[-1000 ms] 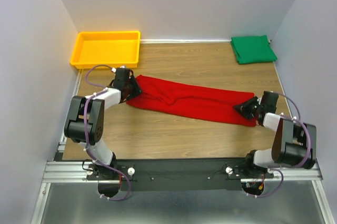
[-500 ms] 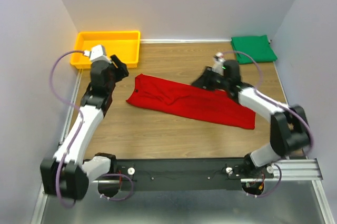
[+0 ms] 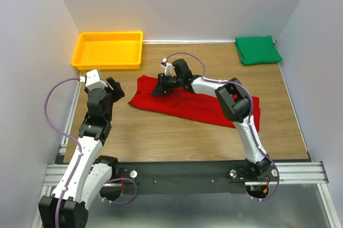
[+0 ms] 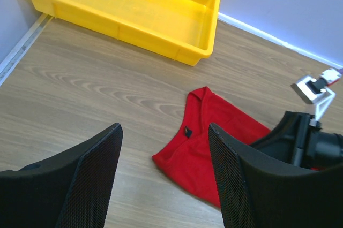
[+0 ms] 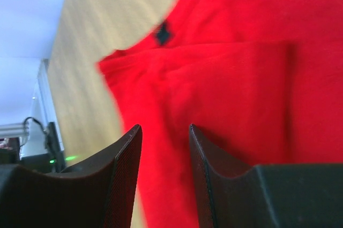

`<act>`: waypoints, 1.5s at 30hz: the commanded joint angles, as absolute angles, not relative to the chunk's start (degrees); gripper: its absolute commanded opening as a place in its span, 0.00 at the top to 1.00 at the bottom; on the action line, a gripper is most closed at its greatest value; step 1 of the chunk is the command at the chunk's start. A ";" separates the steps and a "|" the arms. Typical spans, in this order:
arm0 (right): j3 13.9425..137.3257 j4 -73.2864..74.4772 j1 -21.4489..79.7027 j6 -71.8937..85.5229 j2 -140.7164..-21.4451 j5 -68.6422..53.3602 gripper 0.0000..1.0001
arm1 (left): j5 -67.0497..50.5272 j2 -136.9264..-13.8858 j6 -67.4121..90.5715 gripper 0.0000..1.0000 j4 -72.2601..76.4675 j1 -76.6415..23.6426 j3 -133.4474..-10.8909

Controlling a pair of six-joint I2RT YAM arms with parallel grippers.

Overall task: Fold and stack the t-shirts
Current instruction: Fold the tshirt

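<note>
The red t-shirt lies folded into a long strip slanting across the middle of the table. Its collar end also shows in the left wrist view and fills the right wrist view. The green t-shirt lies folded at the back right corner. My left gripper is open and empty, over bare wood just left of the red shirt's collar end. My right gripper is open and hovers low over that collar end, with nothing between its fingers.
A yellow plastic tray stands at the back left corner, empty, and also shows in the left wrist view. The right arm stretches across the red shirt from the near right. Walls close in the table on three sides.
My right gripper has swung left along the red shirt to its collar end. My left gripper has let go of that end and risen well above the table. The shirt has hardly moved.
</note>
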State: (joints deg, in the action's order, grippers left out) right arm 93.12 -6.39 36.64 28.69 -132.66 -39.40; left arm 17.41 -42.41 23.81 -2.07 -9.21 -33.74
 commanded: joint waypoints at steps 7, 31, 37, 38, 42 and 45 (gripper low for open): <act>99.14 -6.33 30.43 33.82 -144.05 -33.95 0.53 | 16.88 -46.14 21.80 0.27 -0.79 -9.05 -35.95; 82.48 9.73 14.15 21.54 -110.86 -11.11 0.48 | 13.98 -45.36 22.32 0.28 -0.44 -9.05 -35.86; 60.16 18.62 14.15 22.06 -93.99 -3.70 0.51 | 13.01 -43.86 22.41 0.28 -0.53 -9.05 -35.60; 58.29 20.46 14.15 22.23 -92.39 -3.26 0.53 | 12.75 -43.68 22.50 0.28 -0.44 -9.05 -35.60; 52.74 24.16 14.33 23.11 -88.07 -1.50 0.55 | 12.92 -43.16 22.67 0.28 -0.44 -9.05 -35.68; 51.42 26.10 14.68 23.29 -89.03 -0.53 0.57 | 12.92 -42.72 22.76 0.28 -0.62 -9.05 -35.68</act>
